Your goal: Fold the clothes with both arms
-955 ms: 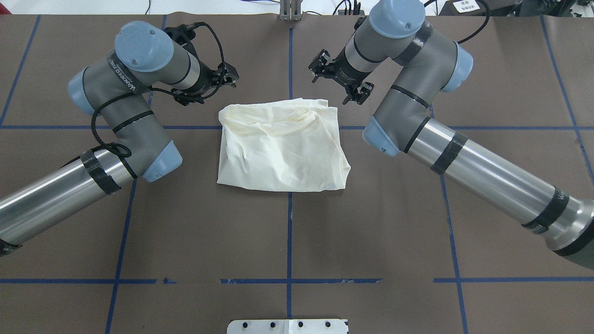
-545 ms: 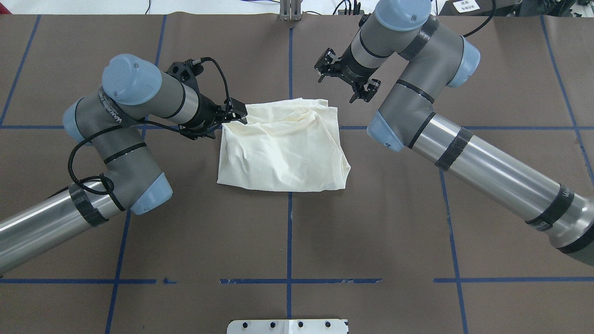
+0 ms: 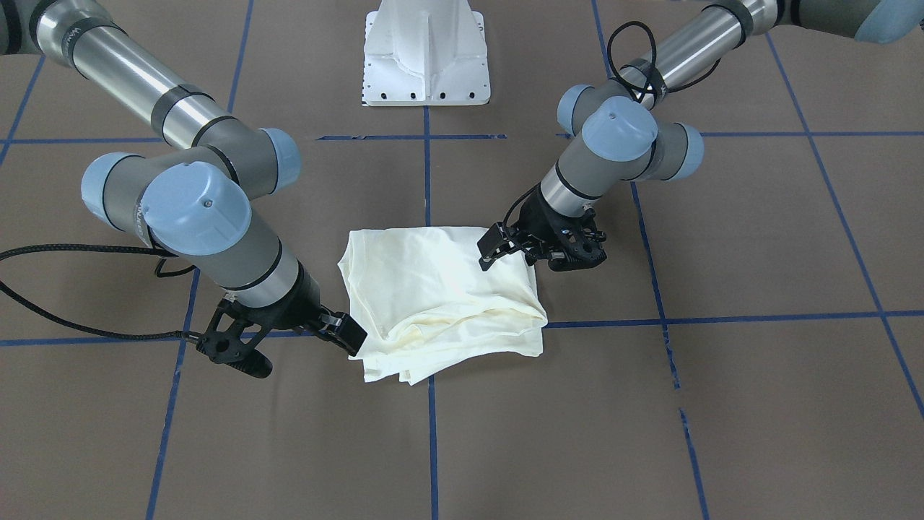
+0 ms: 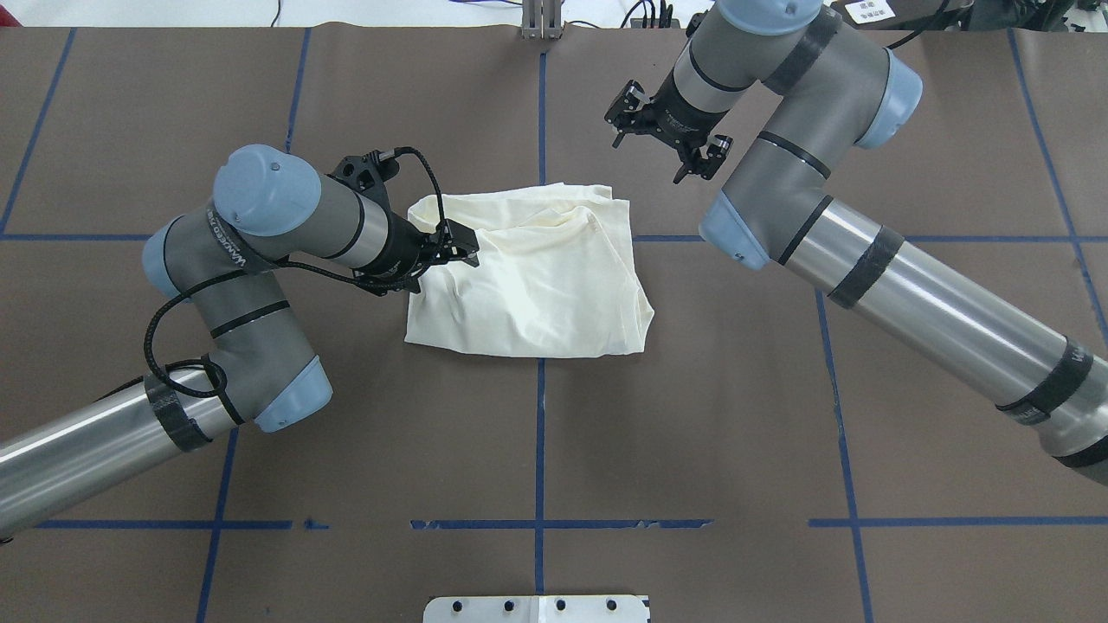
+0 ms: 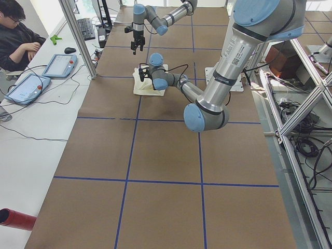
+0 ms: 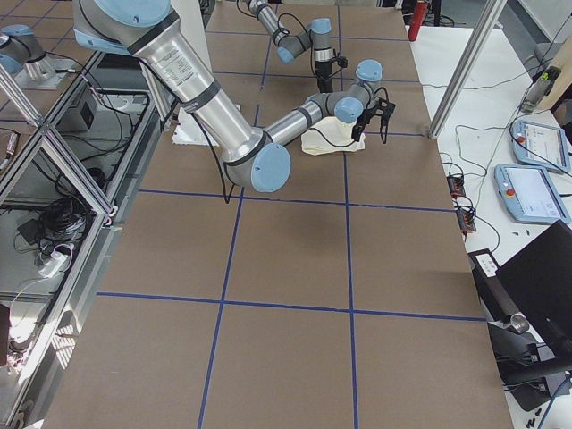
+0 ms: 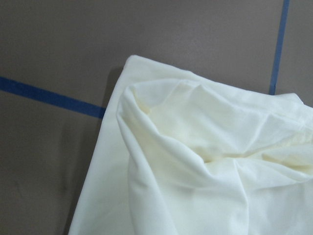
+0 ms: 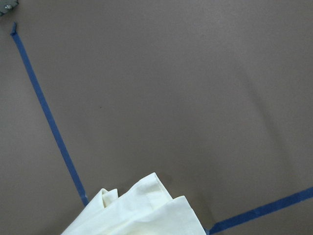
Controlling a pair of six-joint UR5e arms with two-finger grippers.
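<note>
Centrally: shirt [image 4: 537, 277], cream, folded and rumpled, on brown table [image 4: 692, 415] (blue tape [image 4: 538, 433] grid). Left gripper [image 4: 467, 247] jaws parted over its left side, nothing gripped; right gripper [image 4: 653, 147] wide open, empty, beyond far corner. Person [image 5: 18, 39] seated at side bench [image 5: 31, 135].

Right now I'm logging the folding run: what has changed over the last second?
The left gripper swung from beyond the far left corner of the shirt to over its left side, open, holding nothing. The right gripper drew slightly away from the far right corner. The shirt lies as before.
</note>
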